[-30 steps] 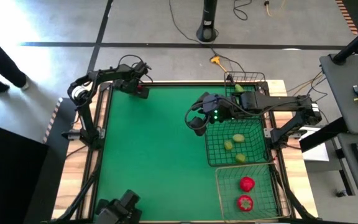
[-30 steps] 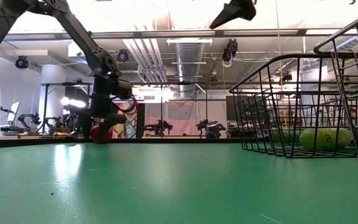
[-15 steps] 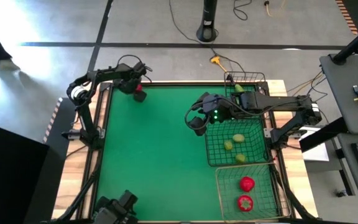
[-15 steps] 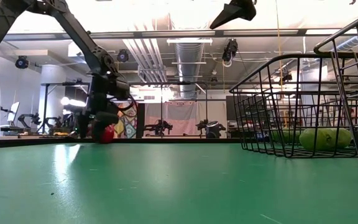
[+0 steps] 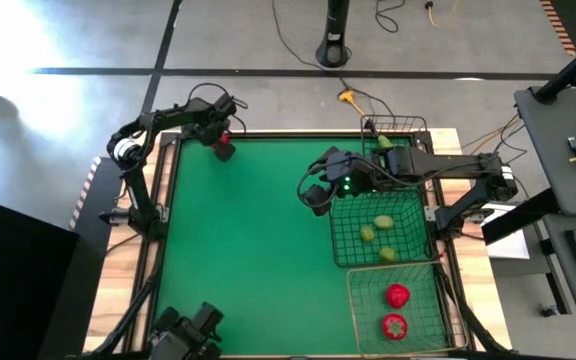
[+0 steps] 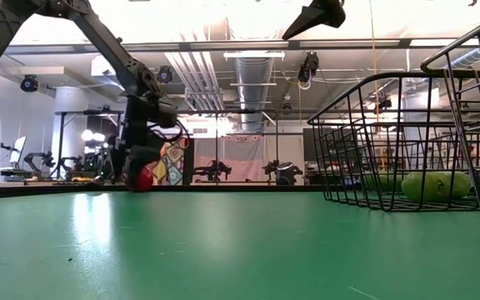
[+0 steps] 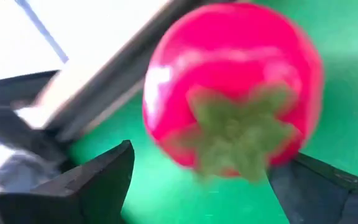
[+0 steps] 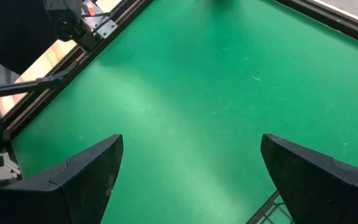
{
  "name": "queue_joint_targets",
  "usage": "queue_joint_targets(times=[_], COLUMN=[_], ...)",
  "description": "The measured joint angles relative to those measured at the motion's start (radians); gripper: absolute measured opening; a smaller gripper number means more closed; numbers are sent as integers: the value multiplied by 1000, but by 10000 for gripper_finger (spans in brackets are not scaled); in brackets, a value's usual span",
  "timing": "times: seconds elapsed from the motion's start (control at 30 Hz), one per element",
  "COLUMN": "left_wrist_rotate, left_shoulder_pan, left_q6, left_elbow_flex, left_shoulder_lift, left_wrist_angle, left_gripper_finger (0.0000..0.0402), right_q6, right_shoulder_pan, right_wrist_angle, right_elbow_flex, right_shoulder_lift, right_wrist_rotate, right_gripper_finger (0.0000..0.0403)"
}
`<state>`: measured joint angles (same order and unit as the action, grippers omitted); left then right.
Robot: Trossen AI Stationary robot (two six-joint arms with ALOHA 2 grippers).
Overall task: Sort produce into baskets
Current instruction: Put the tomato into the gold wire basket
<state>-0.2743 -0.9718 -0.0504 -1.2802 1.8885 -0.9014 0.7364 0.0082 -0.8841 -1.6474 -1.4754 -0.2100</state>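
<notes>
The left tool (image 5: 221, 146) is at the far left corner of the counter (image 5: 248, 250), its fingers spread around a red fruit (image 7: 232, 87) without pinching it. The right tool (image 5: 315, 197), also spread, hangs over the counter beside the dark square basket (image 5: 340, 240).

no readable text, no labels, no brand marks, no numbers, no signs legible on the table, the arms, the baskets or the room behind
</notes>
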Motion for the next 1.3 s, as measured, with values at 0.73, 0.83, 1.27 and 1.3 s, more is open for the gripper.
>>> queue_joint_targets(times=[0.73,0.83,1.27,1.3], left_wrist_rotate=[-39,-4,51,51], left_shoulder_pan=[6,9,27,29], left_q6=[-178,-176,-162,-162], left_elbow_flex=[-14,-14,-14,-14], left_shoulder_lift=[28,28,28,28], left_wrist_angle=[36,51,83,87], left_gripper_finger=[331,331,369,374], right_q6=[26,27,57,57], right_shoulder_pan=[3,3,34,35], right_wrist_angle=[0,0,-1,0], right_elbow_flex=[0,0,0,0], right_shoulder_lift=[0,0,0,0], right_wrist_rotate=[12,30,35,35], right_gripper_finger=[373,373,373,373])
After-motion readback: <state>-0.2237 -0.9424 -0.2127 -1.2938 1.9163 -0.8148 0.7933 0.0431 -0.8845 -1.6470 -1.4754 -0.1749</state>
